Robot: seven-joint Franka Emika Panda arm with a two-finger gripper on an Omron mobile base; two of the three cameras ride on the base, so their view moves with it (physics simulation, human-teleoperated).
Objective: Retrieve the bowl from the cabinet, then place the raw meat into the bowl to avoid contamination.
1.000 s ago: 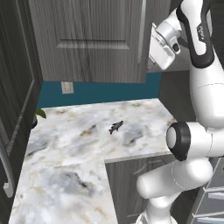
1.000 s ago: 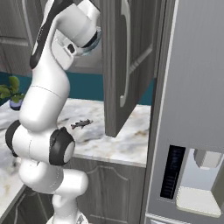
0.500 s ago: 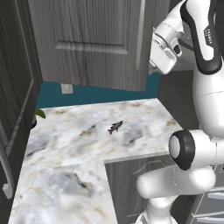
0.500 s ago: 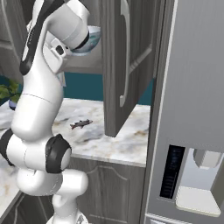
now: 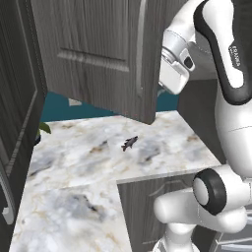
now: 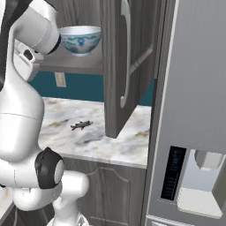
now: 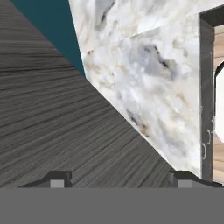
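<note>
bowl (image 6: 80, 39): on cabinet (image 6: 128, 62) shelf, awaiting pickup | gripper (image 7: 118, 177): fingertips apart, empty | raw meat (image 5: 129, 143): on counter (image 5: 78, 162) below gripper

Arm raised, claw (image 7: 120, 178) spread wide.

Bowl (image 6: 80, 39) set on cabinet (image 6: 128, 57) shelf, behind open door; raw meat (image 5: 129, 143) laid on counter (image 5: 88, 162) below.

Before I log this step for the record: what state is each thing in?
cabinet door: swung open.
bowl: upright on the cabinet shelf, empty as far as visible, not gripped.
meat: lying on the counter, not in the bowl.
gripper: fingers wide apart, holding nothing.
</note>
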